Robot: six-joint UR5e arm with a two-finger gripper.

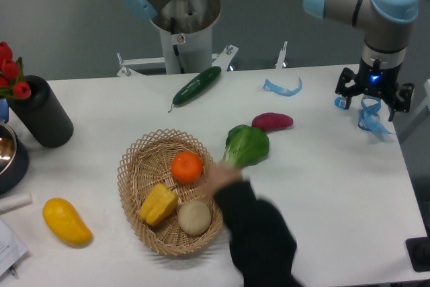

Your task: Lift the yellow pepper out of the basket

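Observation:
The yellow pepper (158, 204) is small, blocky and ridged. It lies in the left front part of the round wicker basket (132, 166), beside an orange (187, 167) and a tan round potato-like piece (195, 218). My gripper (373, 99) hangs over the table's far right, well away from the basket, with its jaws apart and nothing between them. A person's hand (222, 178) with a dark sleeve (259, 236) reaches in from the front and is at the basket's right rim.
A yellow mango (66, 221) lies left of the basket. A green leafy vegetable (247, 146), a purple sweet potato (273, 121) and a cucumber (197, 85) lie behind it. Blue ribbon scraps (282, 89) lie near my gripper. A black vase with red tulips (37, 119) stands at the left.

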